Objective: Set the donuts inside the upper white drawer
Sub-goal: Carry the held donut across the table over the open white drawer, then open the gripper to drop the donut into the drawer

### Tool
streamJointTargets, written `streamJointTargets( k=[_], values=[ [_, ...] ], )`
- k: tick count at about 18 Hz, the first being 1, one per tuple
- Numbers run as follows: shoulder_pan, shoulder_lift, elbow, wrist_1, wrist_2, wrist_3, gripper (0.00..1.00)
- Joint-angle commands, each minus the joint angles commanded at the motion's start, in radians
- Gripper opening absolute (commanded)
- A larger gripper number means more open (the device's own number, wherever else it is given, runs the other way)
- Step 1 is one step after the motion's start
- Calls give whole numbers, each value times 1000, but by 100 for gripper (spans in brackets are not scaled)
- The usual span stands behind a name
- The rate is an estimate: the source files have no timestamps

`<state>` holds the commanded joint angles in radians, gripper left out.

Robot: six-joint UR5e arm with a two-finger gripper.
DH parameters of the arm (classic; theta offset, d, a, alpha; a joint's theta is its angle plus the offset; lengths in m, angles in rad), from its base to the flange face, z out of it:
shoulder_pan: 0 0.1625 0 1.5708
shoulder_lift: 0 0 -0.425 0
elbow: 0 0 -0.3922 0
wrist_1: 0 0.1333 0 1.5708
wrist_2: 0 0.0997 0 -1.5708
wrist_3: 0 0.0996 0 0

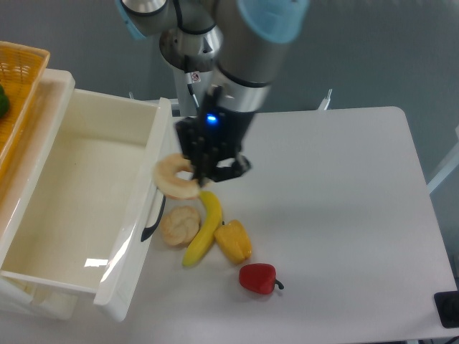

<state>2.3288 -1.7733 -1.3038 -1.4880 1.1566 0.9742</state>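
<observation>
White and matte, the surface point(337, 215) is seen from above against a grey-blue backdrop, with the arm's pedestal at its far edge. The claw point(203, 169) is clamped on the donuts point(176, 176) — a pale tan ring held off the surface, tilted, and positioned right at the front wall of the upper white drawer point(79, 201), above its curved black handle point(153, 213). The drawer is pulled open at the left, and nothing can be made out inside it. A blue light is lit on the claw's body. Below the held ring, a round pale bun point(179, 225) is seen just beside the drawer front, with a yellow banana point(204, 231) touching it on the right. An orange-yellow pepper point(234, 242) lies against the banana, and a red pepper point(258, 278) is found nearer the camera. An orange woven basket point(16, 79) — partly cut off — is seen at the upper left, behind the drawer.
</observation>
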Motion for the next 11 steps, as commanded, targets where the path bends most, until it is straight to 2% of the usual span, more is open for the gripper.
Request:
streamJointTargets(
  k=[2, 3, 6, 8, 9, 11],
  values=[
    [-37, 5, -18, 12, 2, -5, 0],
    [-58, 5, -34, 29, 2, -5, 4],
    [-101, 5, -74, 98, 2, -5, 21],
    [-114, -1, -90, 103, 3, -3, 32],
    [-118, -5, -101, 104, 3, -2, 42],
    [-129, -6, -109, 104, 2, -3, 50]
  ],
)
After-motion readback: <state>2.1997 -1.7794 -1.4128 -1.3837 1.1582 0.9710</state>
